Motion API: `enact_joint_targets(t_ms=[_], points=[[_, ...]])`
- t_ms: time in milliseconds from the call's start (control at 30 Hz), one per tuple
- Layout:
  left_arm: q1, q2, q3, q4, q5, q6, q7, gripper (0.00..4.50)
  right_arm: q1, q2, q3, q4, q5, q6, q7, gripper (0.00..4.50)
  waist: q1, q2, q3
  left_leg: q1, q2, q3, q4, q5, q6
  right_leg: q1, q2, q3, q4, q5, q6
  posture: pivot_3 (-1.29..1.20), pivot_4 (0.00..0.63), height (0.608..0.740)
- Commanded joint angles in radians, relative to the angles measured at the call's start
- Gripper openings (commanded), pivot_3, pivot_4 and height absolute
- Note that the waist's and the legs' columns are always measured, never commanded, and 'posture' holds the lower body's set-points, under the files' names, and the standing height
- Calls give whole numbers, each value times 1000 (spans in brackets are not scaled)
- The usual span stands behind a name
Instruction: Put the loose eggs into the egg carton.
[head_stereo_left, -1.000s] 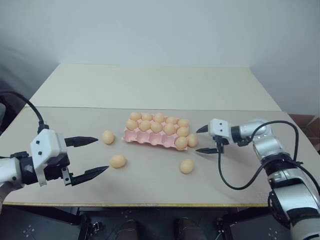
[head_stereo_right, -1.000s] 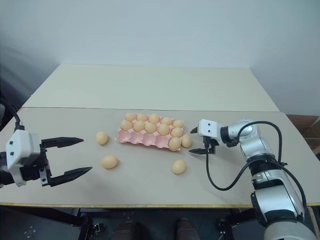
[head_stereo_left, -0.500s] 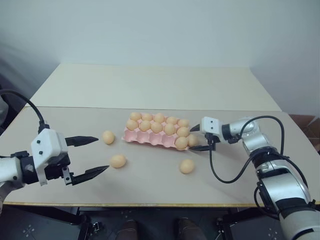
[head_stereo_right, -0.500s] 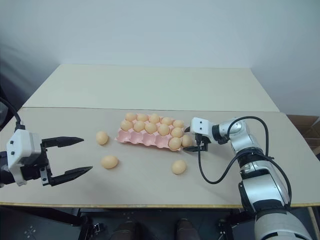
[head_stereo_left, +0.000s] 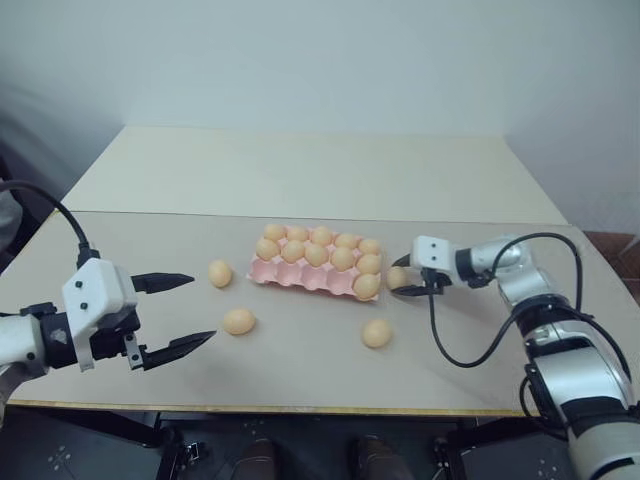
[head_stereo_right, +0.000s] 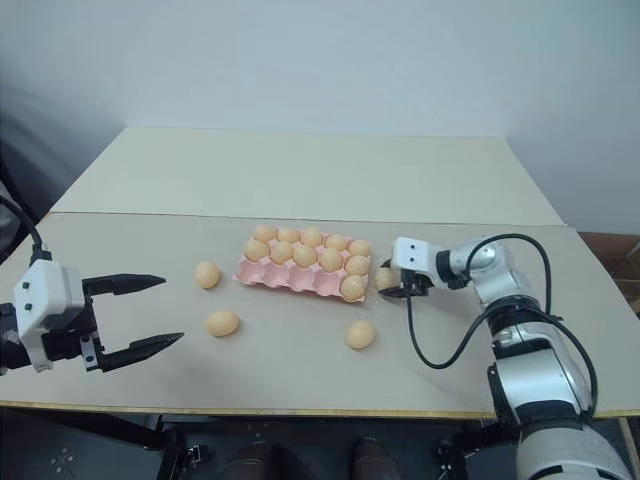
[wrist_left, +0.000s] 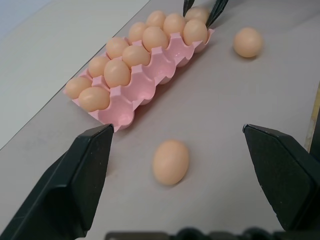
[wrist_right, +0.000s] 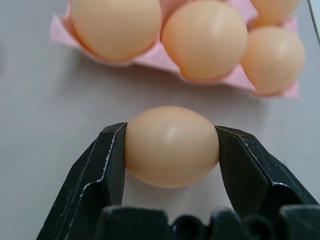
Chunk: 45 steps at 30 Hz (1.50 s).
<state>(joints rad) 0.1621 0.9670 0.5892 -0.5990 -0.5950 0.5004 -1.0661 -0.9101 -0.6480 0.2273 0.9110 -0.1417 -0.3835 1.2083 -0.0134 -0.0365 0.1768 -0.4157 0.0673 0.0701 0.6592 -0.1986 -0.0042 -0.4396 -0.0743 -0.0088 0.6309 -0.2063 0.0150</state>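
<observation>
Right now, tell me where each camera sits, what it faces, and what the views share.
Left and right eye views: head-mounted, looking forward and down over the table, with both arms showing.
Left wrist view: on the left arm, facing the egg carton between the open left end effector fingers.
Right wrist view: on the right arm, right end effector closed on a loose egg beside the carton.
Shared: carton and eggs.

Eleven eggs (head_stereo_left: 318, 254) in one pink carton (head_stereo_left: 300, 277) (four more loose (head_stereo_left: 238, 321) on the table).
</observation>
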Motion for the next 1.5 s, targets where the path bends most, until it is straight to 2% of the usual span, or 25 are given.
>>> enact_joint_targets(t_ms=[33, 233, 367, 600, 800, 1000, 1267, 1500], points=[[-13, 6, 3, -19, -8, -19, 4, 4500, 8, -59, -63, -152, 41, 24, -24, 2620, -1, 0, 0, 0, 0, 0, 0, 0, 0, 0, 0, 0, 0, 0, 0, 0, 150, 740], [-35, -13, -33, 14, -28, -23, -7, 4500, 78, -33, -96, -536, 109, 295, -58, 2620, -17, 0, 0, 2, 3, 0, 0, 0, 0, 0, 3, 0, 3, 0, 0, 0, 150, 740], [-56, 0, -58, 26, -26, -23, -21, 4500, 129, 53, -68, -723, 132, 383, -110, 2620, -15, 0, 0, 1, 3, -1, 0, 0, 0, -1, 4, 0, 3, 0, 0, 0, 150, 740], [-84, 3, -72, 35, -22, -29, -28, 4500, 135, 176, 13, -711, 86, 416, -192, 2620, -1, 0, 0, 0, 2, 0, 0, 0, 0, -1, 3, 0, 1, 0, 0, 0, 150, 740], [-70, 0, -57, 24, -21, -29, -29, 4500, 129, 188, 46, -679, 94, 405, -162, 2620, 0, 0, 0, 0, 2, 0, 0, 0, 0, -1, 2, -1, 1, 0, 0, 0, 150, 740], [-41, -2, -35, 14, -20, -30, -29, 4500, 136, 188, 68, -647, 76, 381, -168, 4480, -4, 0, 0, 0, 3, 0, 0, 0, 0, -1, 3, -1, 1, 0, 0, 0, 150, 740], [-63, 13, -48, 34, -15, -43, -37, 4500, 154, 153, 42, -713, 91, 395, -159, 4480, -1, 0, 0, 0, 2, 0, 0, 0, 0, -1, 2, -1, 1, 0, 0, 0, 150, 740], [-75, 13, -68, 48, -12, -60, -48, 4500, 279, -27, -71, -972, 225, 520, -67, 4480, 6, 0, 0, -1, 1, 0, 0, 0, 0, -1, 1, -1, -1, 0, -1, 0, 150, 740]])
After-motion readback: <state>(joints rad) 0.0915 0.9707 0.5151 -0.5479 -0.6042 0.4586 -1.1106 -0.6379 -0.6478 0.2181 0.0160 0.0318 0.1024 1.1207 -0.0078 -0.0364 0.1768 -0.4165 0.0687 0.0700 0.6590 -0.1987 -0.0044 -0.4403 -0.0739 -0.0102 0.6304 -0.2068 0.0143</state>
